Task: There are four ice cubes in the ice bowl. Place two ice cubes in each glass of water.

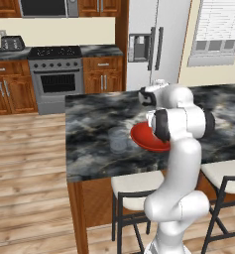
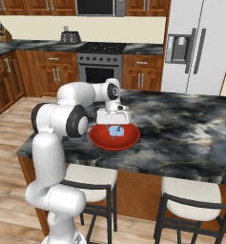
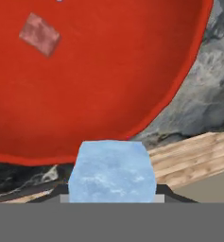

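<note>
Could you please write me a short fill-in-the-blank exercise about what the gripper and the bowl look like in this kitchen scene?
1. The gripper is shut on an ice ____.
2. The ice bowl is coloured ____.
3. The bowl rests on a dark marbled ____.
4. In the left base view, a clear glass stands to the ____ of the bowl.

Missing words: cube; red; counter; left

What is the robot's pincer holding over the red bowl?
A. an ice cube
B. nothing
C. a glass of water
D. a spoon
A: in the hand view a pale blue ice cube sits between the pincer's tips, and the right base view shows it held just above the red bowl.
</note>
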Tool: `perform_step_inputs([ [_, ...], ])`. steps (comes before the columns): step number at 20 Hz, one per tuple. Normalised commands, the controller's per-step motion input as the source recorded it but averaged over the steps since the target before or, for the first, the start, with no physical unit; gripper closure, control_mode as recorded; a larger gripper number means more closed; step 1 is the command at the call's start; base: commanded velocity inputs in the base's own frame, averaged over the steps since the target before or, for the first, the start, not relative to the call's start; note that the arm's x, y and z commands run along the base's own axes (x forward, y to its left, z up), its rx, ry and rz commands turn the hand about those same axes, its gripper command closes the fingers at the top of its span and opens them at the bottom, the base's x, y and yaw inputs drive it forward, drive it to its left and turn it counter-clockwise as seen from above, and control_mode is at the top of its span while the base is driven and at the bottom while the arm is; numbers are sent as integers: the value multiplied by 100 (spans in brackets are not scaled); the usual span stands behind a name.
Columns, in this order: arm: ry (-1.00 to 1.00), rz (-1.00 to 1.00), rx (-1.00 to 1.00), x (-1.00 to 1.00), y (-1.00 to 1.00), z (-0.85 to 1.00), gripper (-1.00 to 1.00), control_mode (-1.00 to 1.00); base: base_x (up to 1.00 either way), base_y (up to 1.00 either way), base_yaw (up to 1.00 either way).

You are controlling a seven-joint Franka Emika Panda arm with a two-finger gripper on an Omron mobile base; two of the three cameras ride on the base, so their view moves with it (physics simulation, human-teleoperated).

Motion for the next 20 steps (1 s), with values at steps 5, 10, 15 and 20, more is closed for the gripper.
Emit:
perform_step_inputs([
  [5, -26, 0, 0, -32, 92, 33, 100, -100, 0, 0, 0],
  [10, -35, 0, 0, 6, 54, 49, 100, -100, 0, 0, 0],
  [15, -24, 0, 0, 41, 70, 36, 100, -100, 0, 0, 0],
  [20, -26, 0, 0, 37, 73, 3, 100, -100, 0, 0, 0],
])
